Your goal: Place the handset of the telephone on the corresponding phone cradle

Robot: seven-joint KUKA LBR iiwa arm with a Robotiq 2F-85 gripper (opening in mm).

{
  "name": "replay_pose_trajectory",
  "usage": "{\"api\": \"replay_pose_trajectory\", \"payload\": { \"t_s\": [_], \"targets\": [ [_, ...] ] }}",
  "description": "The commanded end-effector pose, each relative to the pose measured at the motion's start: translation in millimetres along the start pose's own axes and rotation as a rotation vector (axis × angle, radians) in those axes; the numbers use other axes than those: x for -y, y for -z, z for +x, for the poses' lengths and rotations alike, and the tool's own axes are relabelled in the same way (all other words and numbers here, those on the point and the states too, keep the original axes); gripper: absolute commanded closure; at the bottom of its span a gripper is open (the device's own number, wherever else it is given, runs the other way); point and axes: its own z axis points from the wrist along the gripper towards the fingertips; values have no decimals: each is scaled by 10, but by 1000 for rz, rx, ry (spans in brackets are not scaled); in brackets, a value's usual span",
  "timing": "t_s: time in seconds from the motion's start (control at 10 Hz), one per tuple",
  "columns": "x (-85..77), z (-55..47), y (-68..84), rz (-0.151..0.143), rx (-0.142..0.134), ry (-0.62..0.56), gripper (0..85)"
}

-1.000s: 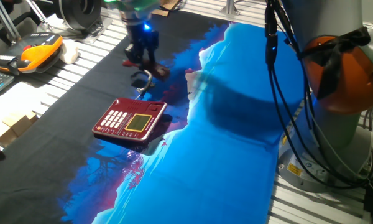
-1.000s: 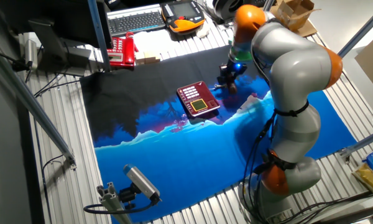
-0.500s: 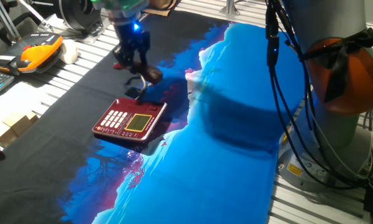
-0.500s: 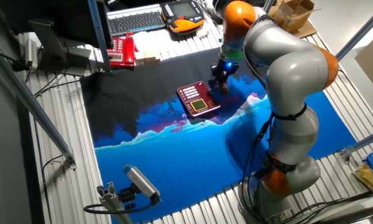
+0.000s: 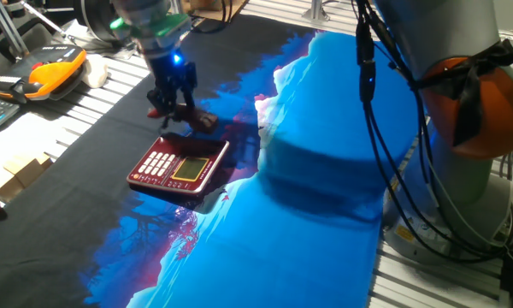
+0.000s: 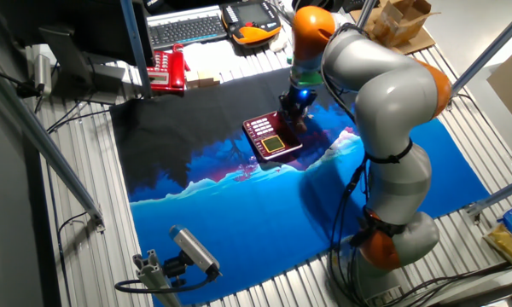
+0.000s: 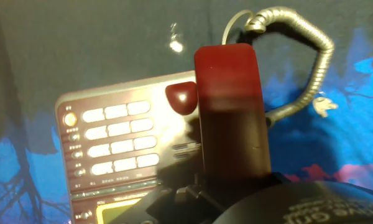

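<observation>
The dark red handset [image 7: 230,118] is held in my gripper [image 5: 174,109], which is shut on it. Its ends stick out on both sides of the fingers [image 5: 203,120]. A pale coiled cord [image 7: 308,46] loops from its far end. The dark red telephone [image 5: 179,164] lies flat on the black cloth, with white keypad buttons [image 7: 115,138] and a yellowish display [image 5: 188,168]. The handset hangs just above the cradle strip [image 5: 203,146] along the phone's far edge, roughly in line with it. The other fixed view shows the gripper [image 6: 292,112] over the phone [image 6: 271,138].
A black and blue cloth [image 5: 325,171] covers the table. An orange-and-black gadget [image 5: 56,67], a keyboard [image 6: 188,28] and a red object [image 6: 166,68] sit beyond the cloth. Wooden blocks [image 5: 21,171] lie at the left. The arm's cables [image 5: 385,128] hang at the right.
My gripper has carried the handset left and toward the telephone, from beside it over the dark cloth to just above the phone's far edge. The telephone has not moved.
</observation>
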Motion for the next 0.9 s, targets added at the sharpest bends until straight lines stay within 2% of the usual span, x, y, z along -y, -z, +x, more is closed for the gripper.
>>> {"api": "replay_pose_trajectory", "payload": {
  "t_s": [0.0, 0.3, 0.6, 0.8],
  "targets": [
    [-26, 11, -35, -2, 3, -2, 850],
    [-60, 29, -73, -1, -3, 7, 850],
    [-151, 102, -246, 6, 16, -2, 850],
    [-149, 105, -304, 14, 18, 2, 850]
  ]
}}
